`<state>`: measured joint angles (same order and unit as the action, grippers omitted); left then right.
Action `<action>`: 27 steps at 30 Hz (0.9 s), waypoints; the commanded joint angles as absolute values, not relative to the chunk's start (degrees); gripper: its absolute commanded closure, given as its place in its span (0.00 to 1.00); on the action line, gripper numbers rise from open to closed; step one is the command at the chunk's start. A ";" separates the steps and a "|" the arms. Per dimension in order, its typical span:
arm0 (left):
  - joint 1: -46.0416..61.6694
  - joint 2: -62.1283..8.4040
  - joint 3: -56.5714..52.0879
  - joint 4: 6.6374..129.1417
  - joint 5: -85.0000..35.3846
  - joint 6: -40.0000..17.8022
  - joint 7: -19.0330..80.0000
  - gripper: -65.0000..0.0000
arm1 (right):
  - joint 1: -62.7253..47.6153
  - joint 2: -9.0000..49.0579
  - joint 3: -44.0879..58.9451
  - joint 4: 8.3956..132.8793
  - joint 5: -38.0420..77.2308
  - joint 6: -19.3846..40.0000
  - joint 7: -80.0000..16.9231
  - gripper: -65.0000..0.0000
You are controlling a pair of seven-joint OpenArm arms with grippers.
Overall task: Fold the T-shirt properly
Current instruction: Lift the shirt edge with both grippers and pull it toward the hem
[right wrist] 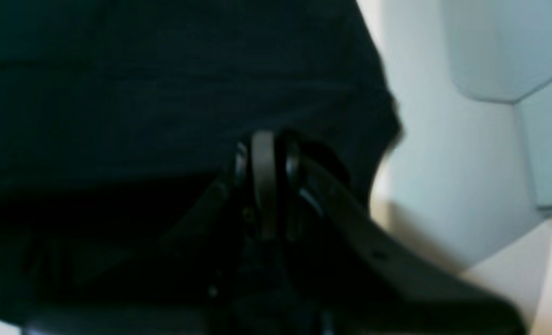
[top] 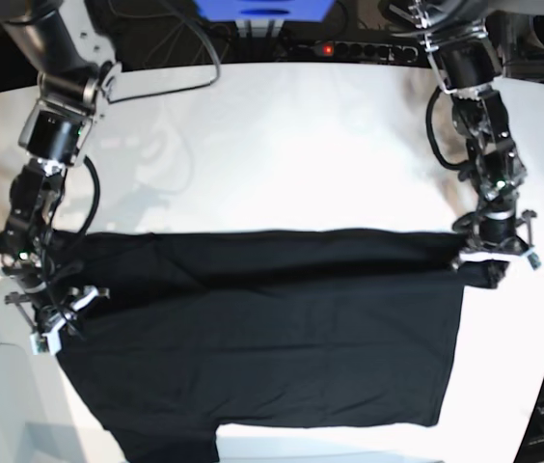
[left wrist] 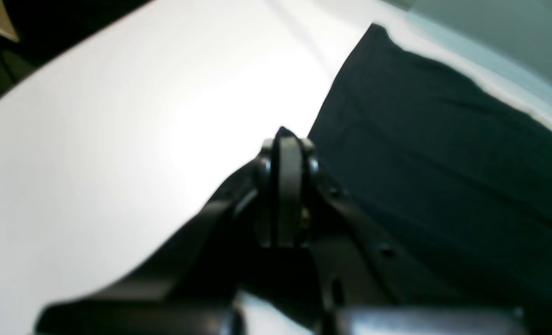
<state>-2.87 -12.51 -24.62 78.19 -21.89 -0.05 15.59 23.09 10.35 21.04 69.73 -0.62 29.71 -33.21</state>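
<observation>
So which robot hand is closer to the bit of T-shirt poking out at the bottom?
The right one. The right gripper pinches the T-shirt's edge just above and left of that bit in the base view; the left gripper is way across.

"What is noted of the work surface?"

"A white worktop (top: pixel 282 125), its finish plain and smooth. Brightness is strong; a faint grey shadow crosses the surface in the left wrist view."

"And beyond its edges?"

"Pale grey-blue panels (right wrist: pixel 485 51) adjoin one edge, with a visible seam between them. Past another edge lies a dark area (left wrist: pixel 71 23), contents too unclear to identify. A blue object (top: pixel 264 9) shows at the base view's top."
</observation>
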 commanded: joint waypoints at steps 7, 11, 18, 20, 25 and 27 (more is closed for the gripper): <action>-6.64 -13.23 -23.87 75.12 -21.85 -0.22 14.02 0.99 | 25.54 12.26 21.14 65.36 -0.04 29.23 -27.47 1.00; -7.87 -13.23 -23.87 72.75 -21.85 -0.22 13.93 0.99 | 25.36 12.35 21.14 65.19 -0.04 29.23 -27.38 1.00; -10.51 -13.23 -23.87 69.14 -21.93 -0.22 14.11 0.69 | 25.10 12.53 21.14 65.19 -0.04 29.23 -27.74 0.70; -10.42 -13.23 -23.87 69.23 -21.85 -0.22 14.11 0.48 | 25.01 12.62 21.23 65.54 -0.04 29.32 -27.74 0.54; -9.27 -13.23 -23.87 69.32 -22.29 -0.31 14.11 0.37 | 24.04 13.49 21.49 65.71 0.04 29.32 -27.65 0.40; -7.34 -13.23 -24.22 69.67 -22.46 -0.31 14.02 0.37 | 23.25 13.76 21.58 66.95 0.04 29.32 -27.65 0.40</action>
<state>-6.98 -12.47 -23.92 68.60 -22.44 -0.21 15.20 21.69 12.86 21.43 65.56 -0.89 29.74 -29.10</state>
